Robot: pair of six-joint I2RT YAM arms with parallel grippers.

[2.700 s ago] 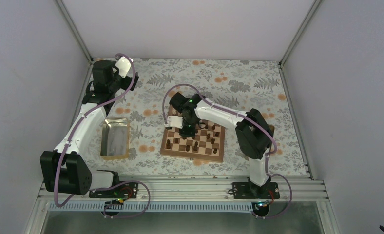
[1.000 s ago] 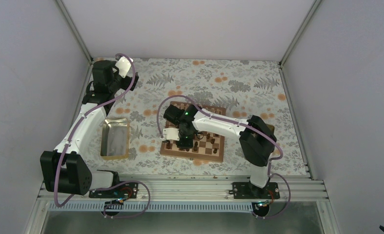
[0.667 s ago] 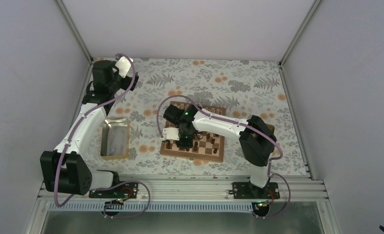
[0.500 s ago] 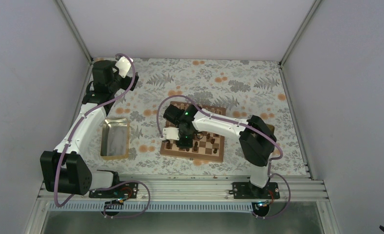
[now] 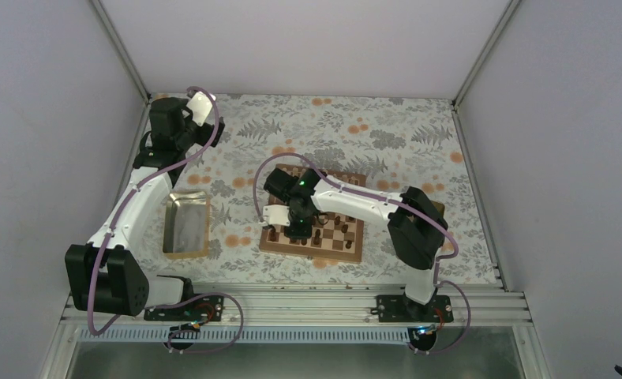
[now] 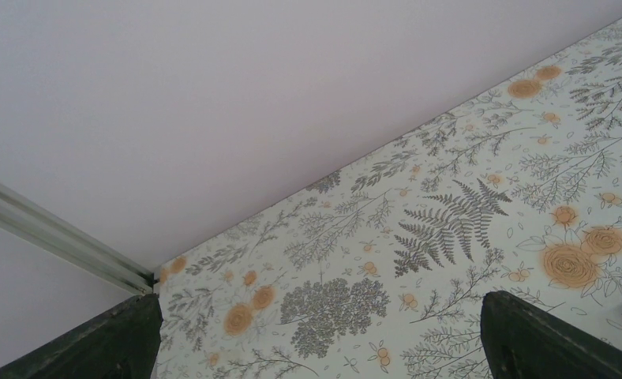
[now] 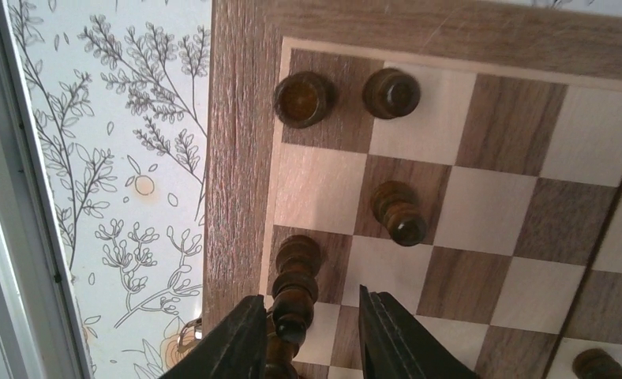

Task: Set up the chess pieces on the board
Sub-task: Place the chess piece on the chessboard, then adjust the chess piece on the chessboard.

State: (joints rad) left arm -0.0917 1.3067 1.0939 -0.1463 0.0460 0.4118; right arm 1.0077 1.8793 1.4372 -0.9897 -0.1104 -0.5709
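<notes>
The right tool [image 7: 308, 335] is held slightly parted over the board [image 7: 237, 142] — a dark chess piece [image 7: 294, 288] is seen between its fingers, ungripped, just inside the border. The left tool [image 6: 324, 347] is held wide open and empty above the bench [image 6: 450, 221].

The left fingers [image 6: 545, 339] gape wide, the right fingers [image 7: 391, 339] slightly parted.

A rectangular metal tray [image 5: 166, 229] rests on the floral-patterned desk [image 5: 387, 134], left of centre. Plain pale walls [image 5: 292, 47] enclose the desk on three sides.
</notes>
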